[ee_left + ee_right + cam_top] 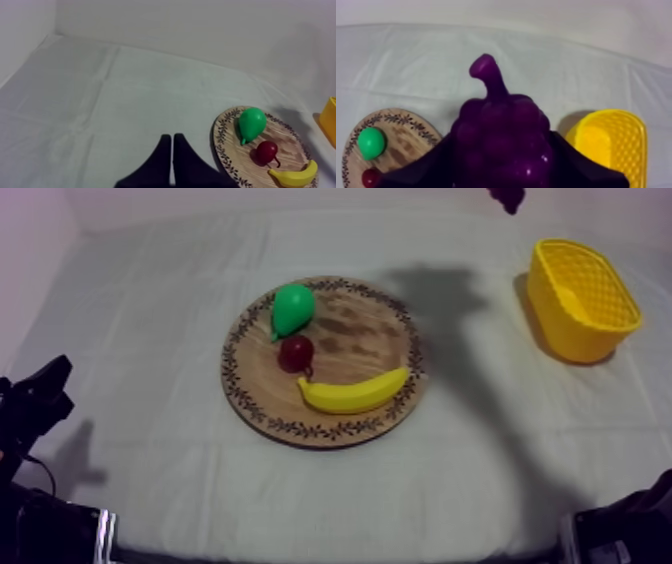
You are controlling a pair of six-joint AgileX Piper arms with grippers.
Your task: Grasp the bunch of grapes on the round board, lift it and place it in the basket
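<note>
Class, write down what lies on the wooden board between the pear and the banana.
The small red fruit lies between the pear and the banana on the wooden board, as the top view and the left wrist view both show.

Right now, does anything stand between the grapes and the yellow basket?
Nothing visible does. The right end effector holds the bunch of grapes above the cloth, and the yellow basket beside it lies open.
</note>
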